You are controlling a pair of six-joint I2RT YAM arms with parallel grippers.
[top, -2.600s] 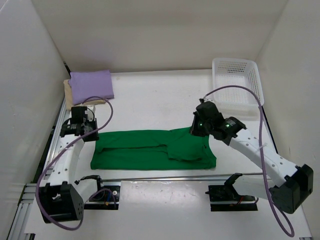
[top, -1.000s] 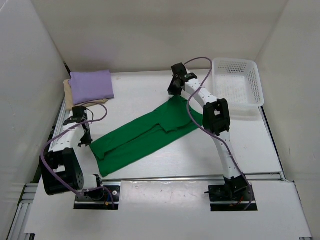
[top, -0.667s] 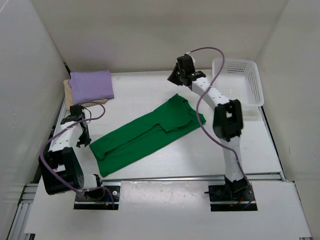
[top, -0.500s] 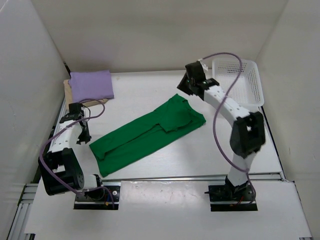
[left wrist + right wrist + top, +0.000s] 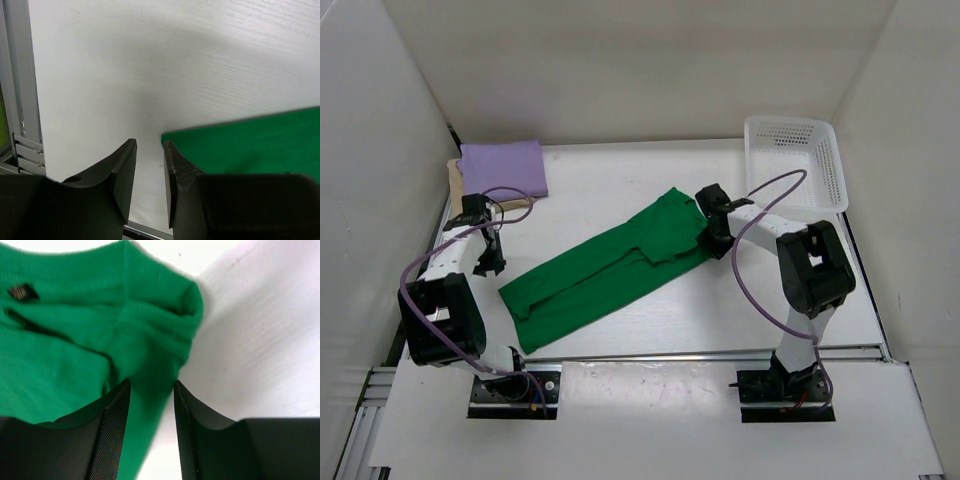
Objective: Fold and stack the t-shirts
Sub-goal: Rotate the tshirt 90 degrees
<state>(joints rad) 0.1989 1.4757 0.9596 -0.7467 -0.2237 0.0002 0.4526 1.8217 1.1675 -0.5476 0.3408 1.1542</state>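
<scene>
Green shirt [image 5: 620, 262] now swung diagonal across middle of table [image 5: 620, 180]. My right claw [image 5: 151, 385] back down at its far-right end, jaws parted, cloth beneath, apparently unpinched. My left claw [image 5: 149, 145] slightly parted, empty, beside near-left corner. Fold pending; purple shirt [image 5: 502, 167] waits at far-left corner.

top: fixed, high, behind the arm bases; faces forward and down; far off; takes in the whole table [image 5: 620, 175], three walls and the basket [image 5: 795, 165]
left wrist: looks down along the left fingers [image 5: 122, 180] at frame bottom; close to the table; rail [image 5: 17, 100] at frame left; shirt [image 5: 250, 145] corner at right
right wrist: same mount; right fingers [image 5: 112, 440] at frame bottom; very close; shirt's bunched end fills the left
top + left wrist: shirt's near-left corner; left table edge
top + right wrist: shirt's far-right end
wrist + wrist: opposite ends of the shirt; no overlap
</scene>
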